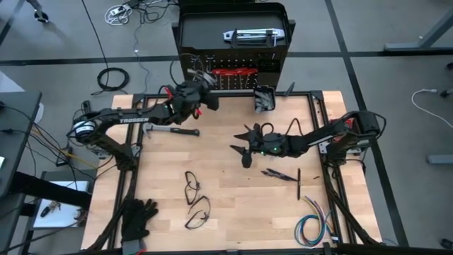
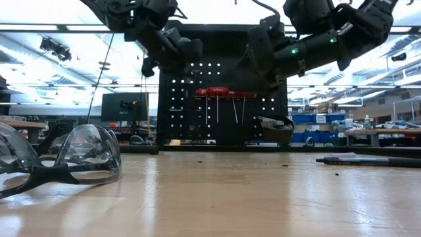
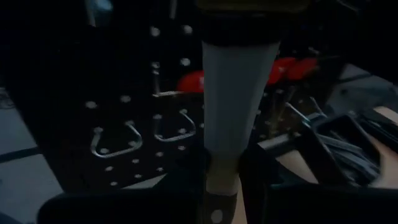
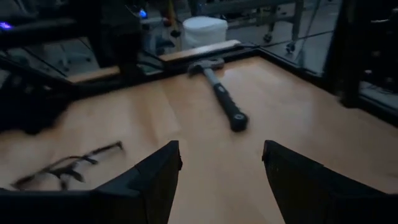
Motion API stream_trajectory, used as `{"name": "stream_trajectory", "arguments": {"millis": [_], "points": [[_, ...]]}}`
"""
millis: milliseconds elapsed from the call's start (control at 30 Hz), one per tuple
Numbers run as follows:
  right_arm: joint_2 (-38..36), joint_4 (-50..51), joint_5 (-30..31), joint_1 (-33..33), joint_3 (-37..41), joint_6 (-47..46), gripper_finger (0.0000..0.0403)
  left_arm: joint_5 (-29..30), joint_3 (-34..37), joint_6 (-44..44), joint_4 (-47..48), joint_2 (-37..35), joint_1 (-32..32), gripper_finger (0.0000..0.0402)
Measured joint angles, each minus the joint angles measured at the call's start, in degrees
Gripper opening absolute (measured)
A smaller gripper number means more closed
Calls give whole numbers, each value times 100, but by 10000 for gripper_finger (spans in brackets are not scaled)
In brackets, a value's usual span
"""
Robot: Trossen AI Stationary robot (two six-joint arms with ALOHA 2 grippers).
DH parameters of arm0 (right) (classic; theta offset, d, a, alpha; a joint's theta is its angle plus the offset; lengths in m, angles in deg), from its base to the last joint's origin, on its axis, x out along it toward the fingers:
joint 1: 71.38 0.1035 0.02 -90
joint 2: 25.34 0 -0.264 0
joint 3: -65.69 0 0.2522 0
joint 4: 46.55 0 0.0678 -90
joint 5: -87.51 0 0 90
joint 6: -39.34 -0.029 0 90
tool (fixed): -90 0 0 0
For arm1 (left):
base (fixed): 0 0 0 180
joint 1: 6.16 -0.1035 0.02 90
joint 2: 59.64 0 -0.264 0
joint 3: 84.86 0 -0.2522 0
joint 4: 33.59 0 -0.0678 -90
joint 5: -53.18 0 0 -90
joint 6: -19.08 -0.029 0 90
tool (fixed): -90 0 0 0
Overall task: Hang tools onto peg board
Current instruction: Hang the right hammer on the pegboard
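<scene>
A: Peg board (image 1: 233, 42) – top centre of the high view, upright at the table's far edge. In the low view it fills mid-frame, red-handled tools (image 2: 220, 92) already hung in a row, small black bin (image 2: 275, 128) at its lower right.

B: Left gripper (image 1: 202, 95)?

A: Up against the board's left part, upper centre of the high view. Jaws narrow, clamped on a pale flat bar tool (image 3: 236, 93). In the left wrist view the bar stands just in front of the holes, silver hooks (image 3: 115, 140) to its left in frame. Can't tell if it touches the board.

B: Right gripper (image 1: 244, 145)?

A: Mid-table in the high view, well apart from the board, above the wood. Fingers (image 4: 155, 180) spread wide, nothing btwn them.

B: Loose tools?

A: Hammer (image 1: 172, 130) lies flat on the table, left of centre, just below the left arm; right wrist view shows it ahead of the right gripper's spread fingers. Thin dark tools (image 1: 283, 175) lie right of centre. Safety glasses (image 2: 59, 161) sit lower left in the low view.
</scene>
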Motion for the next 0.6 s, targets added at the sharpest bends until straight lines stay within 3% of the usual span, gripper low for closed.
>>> {"name": "stream_trajectory", "arguments": {"millis": [167, 600], "points": [[-229, 472, -9, -181, 1, 316, 238, 141, 0, 26, -101, 4, 27, 44], [-230, 341, -752, -529, 1, 596, 238, 107, -65, 234, -2, 31, -302, 44]]}}
